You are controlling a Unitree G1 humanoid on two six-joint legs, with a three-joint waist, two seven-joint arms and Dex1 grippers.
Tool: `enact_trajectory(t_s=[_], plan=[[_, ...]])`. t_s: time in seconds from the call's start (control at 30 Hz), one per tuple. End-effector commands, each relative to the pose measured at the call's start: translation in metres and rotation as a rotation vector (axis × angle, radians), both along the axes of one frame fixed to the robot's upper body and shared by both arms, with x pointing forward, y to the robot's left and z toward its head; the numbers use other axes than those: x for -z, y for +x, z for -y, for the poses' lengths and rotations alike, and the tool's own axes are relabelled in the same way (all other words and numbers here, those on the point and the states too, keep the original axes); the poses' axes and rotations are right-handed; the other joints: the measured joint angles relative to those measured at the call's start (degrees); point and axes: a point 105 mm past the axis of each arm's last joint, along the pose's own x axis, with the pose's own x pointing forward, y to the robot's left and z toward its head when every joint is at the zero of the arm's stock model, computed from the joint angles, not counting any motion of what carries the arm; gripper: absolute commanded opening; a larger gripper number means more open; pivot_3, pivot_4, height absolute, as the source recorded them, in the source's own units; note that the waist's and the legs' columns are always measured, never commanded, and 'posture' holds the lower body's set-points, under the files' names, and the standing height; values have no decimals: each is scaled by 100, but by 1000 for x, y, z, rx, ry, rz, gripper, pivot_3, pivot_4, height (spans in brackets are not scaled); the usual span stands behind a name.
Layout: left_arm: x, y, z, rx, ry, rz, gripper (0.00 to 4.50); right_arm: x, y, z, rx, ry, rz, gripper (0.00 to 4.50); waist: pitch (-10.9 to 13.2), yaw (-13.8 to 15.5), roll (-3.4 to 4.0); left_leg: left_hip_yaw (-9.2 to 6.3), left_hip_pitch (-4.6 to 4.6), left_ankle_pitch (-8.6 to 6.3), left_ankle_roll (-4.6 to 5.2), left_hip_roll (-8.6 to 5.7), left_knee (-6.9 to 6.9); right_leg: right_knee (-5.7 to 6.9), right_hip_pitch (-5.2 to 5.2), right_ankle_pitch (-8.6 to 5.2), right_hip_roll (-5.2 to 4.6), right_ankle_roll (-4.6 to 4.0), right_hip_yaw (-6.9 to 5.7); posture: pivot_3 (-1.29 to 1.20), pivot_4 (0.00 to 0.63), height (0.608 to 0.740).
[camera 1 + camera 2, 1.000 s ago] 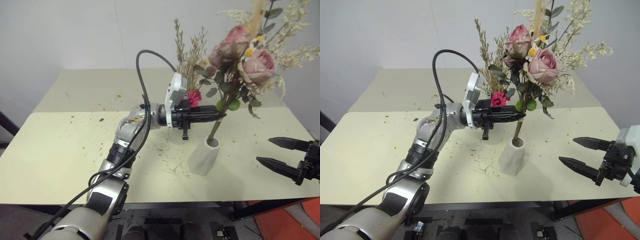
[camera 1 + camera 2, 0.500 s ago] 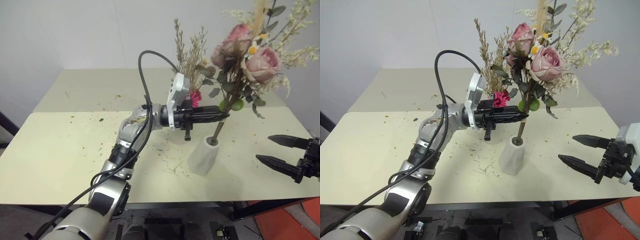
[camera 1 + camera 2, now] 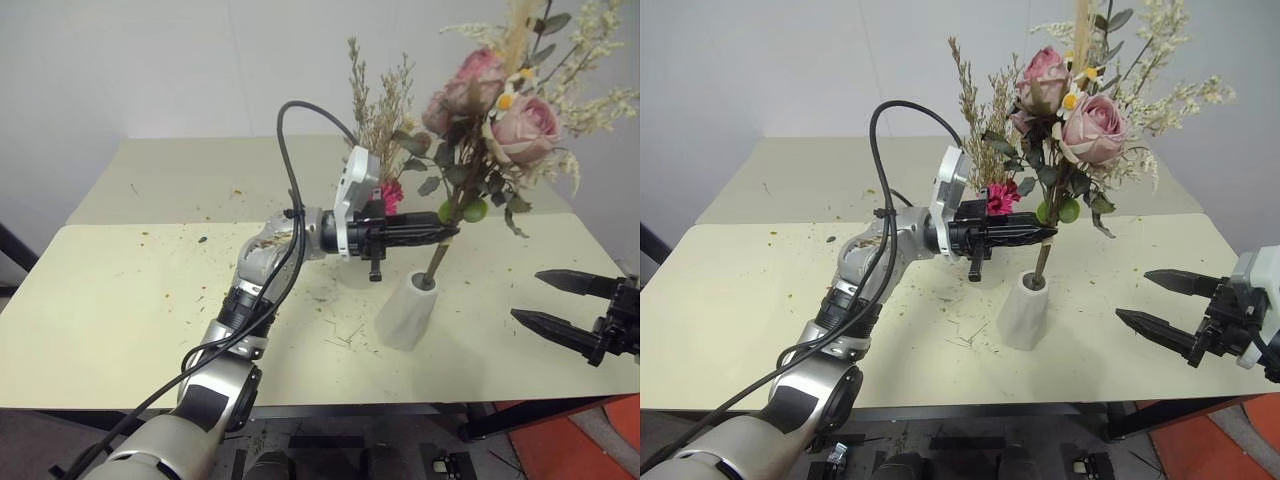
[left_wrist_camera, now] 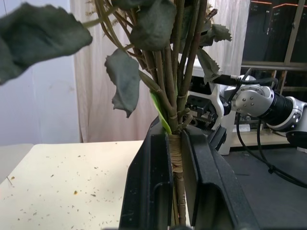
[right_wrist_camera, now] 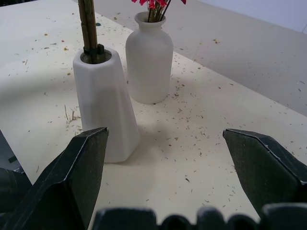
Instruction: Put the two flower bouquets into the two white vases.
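Note:
My left gripper (image 3: 455, 232) is shut on the bound stems (image 4: 176, 158) of the pale pink rose bouquet (image 3: 505, 110) and holds it upright. The stem ends sit in the mouth of the tapered white vase (image 3: 405, 312), which leans a little on the table. Behind the left gripper rises the tan dried-grass bouquet (image 3: 375, 100) with its hot-pink flower (image 3: 390, 192). The right wrist view shows its stems in the rounded white bottle vase (image 5: 149, 57), beside the tapered vase (image 5: 103, 105). My right gripper (image 3: 528, 298) is open, empty and to the right of the tapered vase.
The cream table (image 3: 120, 300) is strewn with small plant bits around the vases. A black cable (image 3: 285, 170) loops over my left arm. The table's front edge runs just below the right gripper, and a white wall stands behind the table.
The rose bouquet has swayed very slightly to the right in the left gripper. Both grippers stay where they were.

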Motion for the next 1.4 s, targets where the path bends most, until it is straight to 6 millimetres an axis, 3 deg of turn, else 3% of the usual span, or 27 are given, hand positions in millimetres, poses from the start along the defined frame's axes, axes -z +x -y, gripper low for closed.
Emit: enact_trajectory(t_s=[0.03,0.17,0.3,0.43,0.53,0.63,0.83,1.1,1.2,1.4], plan=[[2,-1,1,-5,10,13,106,-8,-1,-4,-19,13,34,4500,0,-1,0,0,0,0,0,0,0,0,0,0,0,0,0,0,150,740],[12,1,1,-18,48,15,106,-8,-1,-5,-19,14,34,4500,0,1,0,0,0,0,0,0,0,1,0,0,0,0,0,0,150,740],[20,2,-1,-31,89,27,1321,-8,-2,-5,-18,16,32,4500,0,1,1,0,0,0,0,0,0,0,0,0,0,0,0,0,150,740],[16,5,-13,-57,77,25,2533,-7,-1,-5,-16,16,30,4500,-1,-6,1,0,0,0,0,0,0,1,0,0,0,0,0,0,150,740],[21,10,-32,-106,90,9,3482,-6,-2,-6,-21,14,25,4500,-3,-25,5,0,0,-1,1,2,-1,3,0,0,1,0,2,0,150,740],[31,13,-66,-186,135,-18,4432,-5,-2,-6,-23,12,21,4500,-7,-43,13,0,2,-2,3,6,-1,6,0,0,4,0,4,0,150,740],[37,17,-140,-397,202,-60,4470,-2,2,-7,-43,9,5,4500,-9,-20,15,-2,10,-2,3,10,1,6,-5,1,5,-1,3,0,150,740],[36,17,-206,-640,265,-59,4470,-2,11,-7,-73,1,-9,4500,-9,0,16,-4,8,-2,4,10,-1,1,-6,1,2,-2,-4,0,150,740],[38,14,-228,-725,296,-55,4470,-3,14,-6,-82,-1,-17,4500,-8,-10,16,-3,7,-3,5,12,-3,2,-8,1,3,-3,-3,0,150,740],[38,1,-251,-789,335,-54,4470,-1,18,-6,-99,-1,-34,4500,-8,-10,17,-3,8,-3,5,13,-3,2,-8,1,3,-3,-3,0,150,740]])
